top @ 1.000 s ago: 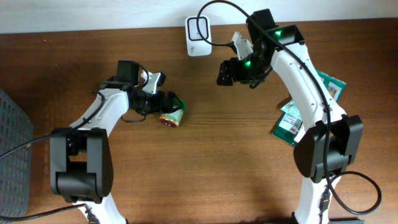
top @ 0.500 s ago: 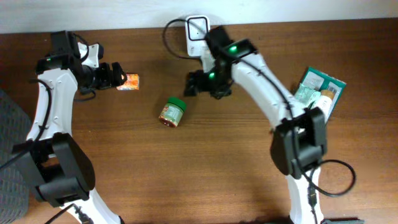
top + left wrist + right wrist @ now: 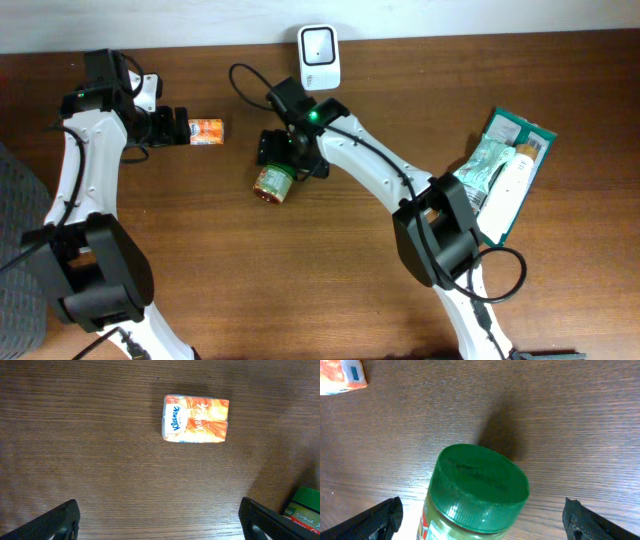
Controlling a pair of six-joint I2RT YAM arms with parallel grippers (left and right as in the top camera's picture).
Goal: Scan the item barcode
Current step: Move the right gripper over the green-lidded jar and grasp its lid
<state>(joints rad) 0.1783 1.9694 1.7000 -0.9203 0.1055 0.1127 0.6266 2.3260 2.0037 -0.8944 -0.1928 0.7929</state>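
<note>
A jar with a green lid (image 3: pixel 273 184) lies on its side in the middle of the table. My right gripper (image 3: pixel 280 160) hovers over its lid end, open. In the right wrist view the green lid (image 3: pixel 478 489) sits between my wide-spread fingertips (image 3: pixel 376 521), and nothing touches it. An orange tissue pack (image 3: pixel 207 131) lies at the upper left. My left gripper (image 3: pixel 178 128) stands open just left of the pack. The left wrist view shows the tissue pack (image 3: pixel 196 418) lying ahead of the empty jaws. The white scanner (image 3: pixel 318 45) stands at the back edge.
Green packets and a white tube (image 3: pixel 503 170) lie piled at the right side. A grey mesh basket (image 3: pixel 18 250) sits at the left edge. My right arm's own cable (image 3: pixel 250 85) loops along the arm.
My left arm left the jar and moved to the upper left beside the tissue pack. My right arm swung from near the scanner down to the jar, and its jaws have opened wider.
</note>
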